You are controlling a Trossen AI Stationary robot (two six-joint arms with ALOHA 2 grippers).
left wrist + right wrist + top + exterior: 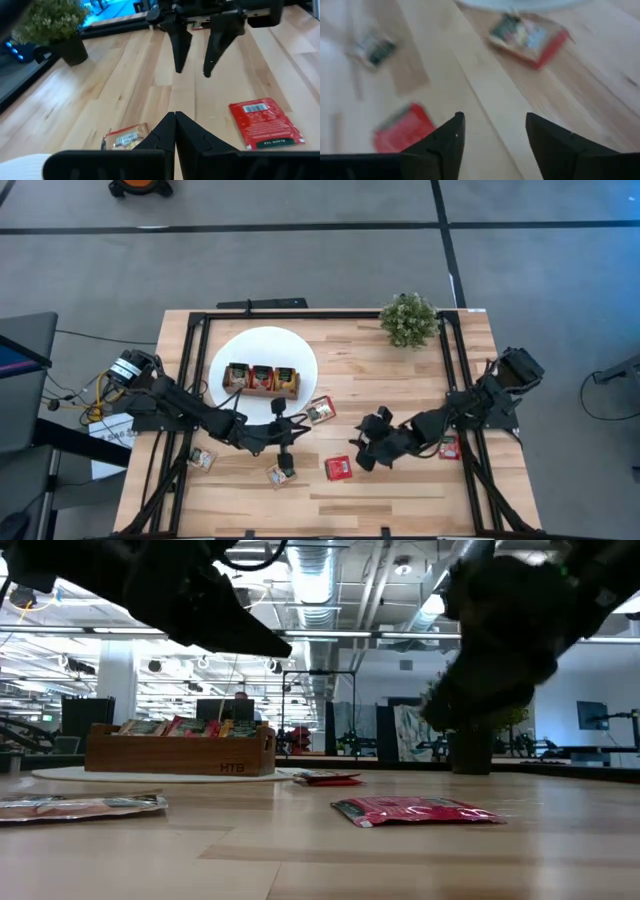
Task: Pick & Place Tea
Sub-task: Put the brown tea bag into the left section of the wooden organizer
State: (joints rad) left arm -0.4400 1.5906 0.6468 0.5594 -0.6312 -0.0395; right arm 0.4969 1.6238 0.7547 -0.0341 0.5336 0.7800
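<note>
Left gripper [284,423]: we see it just in front of the disc [300,352], above the table [400,375], its fingers [175,131] pressed together with nothing between them.
Tray [261,379]: it stands on the disc; its three compartments already hold sachets, but we cannot count them.
Red tea [338,468]: it lies flat on the table, well in front of the disc, between the two grippers; in the right wrist view it shows ahead of the fingers and to one side.
Long axis: the sachet is nearly square, so we judge that no clear axis guides the grasp.
Right gripper [372,442]: it hangs just beside the red tea on the side away from the disc, fingers [451,134] spread apart and empty. We judge this arm the nearer one.
Other tea: one sachet [321,411] just at the disc's front edge; two more [282,474] [201,459] farther in front of the disc; one [448,447] lies under the right arm.
</note>
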